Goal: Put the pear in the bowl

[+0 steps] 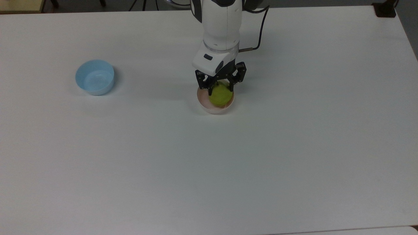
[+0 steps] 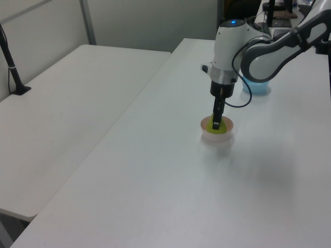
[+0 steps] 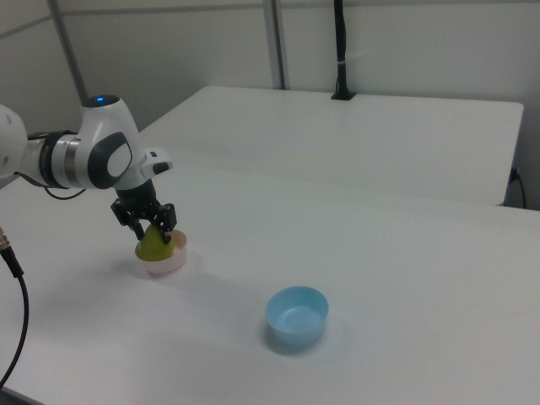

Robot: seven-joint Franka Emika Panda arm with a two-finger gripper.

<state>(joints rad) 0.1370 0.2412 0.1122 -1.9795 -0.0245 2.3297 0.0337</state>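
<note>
The yellow-green pear (image 1: 221, 96) (image 2: 221, 129) (image 3: 152, 246) sits low inside the pale pink bowl (image 1: 212, 110) (image 2: 216, 138) (image 3: 165, 267), near the middle of the white table. My gripper (image 1: 218, 87) (image 2: 215, 124) (image 3: 153, 232) points straight down over the bowl. Its black fingers are shut on the pear's upper part, hiding the stem. The bowl's rim shows around the fruit, mostly on the top view's left and near side.
A light blue bowl (image 1: 94, 77) (image 3: 296, 316) stands apart, toward the top view's left; in the left view the arm partly covers this blue bowl (image 2: 258, 89). A second white table (image 2: 67, 88) (image 3: 363, 135) adjoins, with a black post (image 2: 10, 57) (image 3: 340, 51).
</note>
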